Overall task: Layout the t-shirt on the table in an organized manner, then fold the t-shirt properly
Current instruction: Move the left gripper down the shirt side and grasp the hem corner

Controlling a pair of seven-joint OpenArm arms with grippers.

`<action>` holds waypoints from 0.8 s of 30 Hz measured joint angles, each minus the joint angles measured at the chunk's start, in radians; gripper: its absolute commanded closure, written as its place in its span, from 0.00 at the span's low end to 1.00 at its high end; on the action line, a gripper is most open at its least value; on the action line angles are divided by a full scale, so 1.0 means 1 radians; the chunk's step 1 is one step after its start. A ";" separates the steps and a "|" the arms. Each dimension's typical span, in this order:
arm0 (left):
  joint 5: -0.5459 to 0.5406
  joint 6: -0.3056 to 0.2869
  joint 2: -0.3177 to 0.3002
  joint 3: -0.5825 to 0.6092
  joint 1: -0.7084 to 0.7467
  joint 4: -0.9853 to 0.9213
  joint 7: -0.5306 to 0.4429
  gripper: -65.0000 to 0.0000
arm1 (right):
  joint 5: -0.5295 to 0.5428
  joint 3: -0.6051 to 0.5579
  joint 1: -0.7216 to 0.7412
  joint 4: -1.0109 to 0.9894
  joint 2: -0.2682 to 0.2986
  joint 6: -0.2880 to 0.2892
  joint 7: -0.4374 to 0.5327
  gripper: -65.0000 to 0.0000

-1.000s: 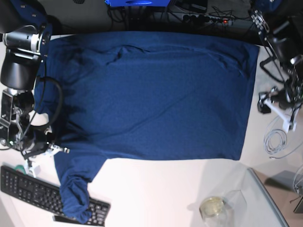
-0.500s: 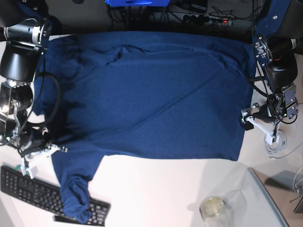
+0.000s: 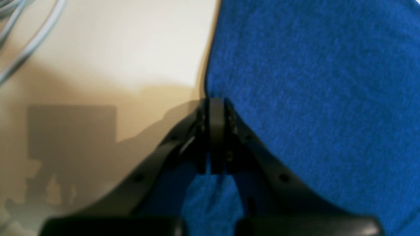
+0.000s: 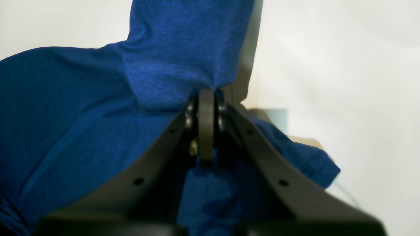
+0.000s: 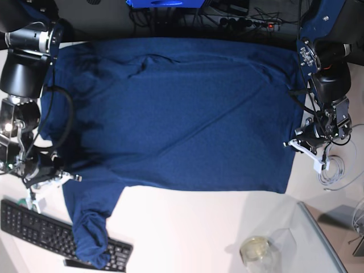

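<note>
The keyboard (image 5: 34, 230) lies at the near left of the base view, in the same place as in the earlier frames. The near sleeve of the t-shirt (image 5: 187, 114) lies across its right-hand part and hides some of the keys; this overlap is unchanged.

The right gripper (image 5: 71, 176) is at the left part of the shirt. Its jaws are closed on the fabric, and the cloth is drawn into folds at the tips. Compared with the frame half a second ago, its position is practically the same. In the right wrist view, a lifted flap of the shirt runs from the tips, with a strip of shadow on the white surface beside it.

The t-shirt is spread over the middle of the table (image 5: 170, 227), its body broad and mostly flat, with creases toward the far side and the left. Its outline shows little change.

The clear jar-like object (image 5: 259, 253) stands at the near edge of the view, right of centre, apart from the shirt. It has not moved. The grey glass-edged stand (image 5: 284, 219) is around it, near the shirt's lower right corner.

The left gripper (image 5: 290, 145) is at the shirt's right edge. A second ago it was off the fabric, over the table to the right; now its jaws are closed on the edge of the cloth, as the left wrist view shows.

The coiled pale cable (image 5: 333, 173) lies on the table at the right, partly covered by the left gripper and close to it.
</note>
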 measured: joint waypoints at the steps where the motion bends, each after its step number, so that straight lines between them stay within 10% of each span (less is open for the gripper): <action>1: 0.000 0.000 0.000 0.000 0.000 0.000 0.000 1.00 | -0.001 0.000 0.000 0.000 0.001 0.000 0.000 1.00; 24: 0.022 -0.014 0.052 0.000 0.359 0.752 0.324 1.00 | -0.001 0.000 -0.014 -0.001 0.001 0.000 0.000 1.00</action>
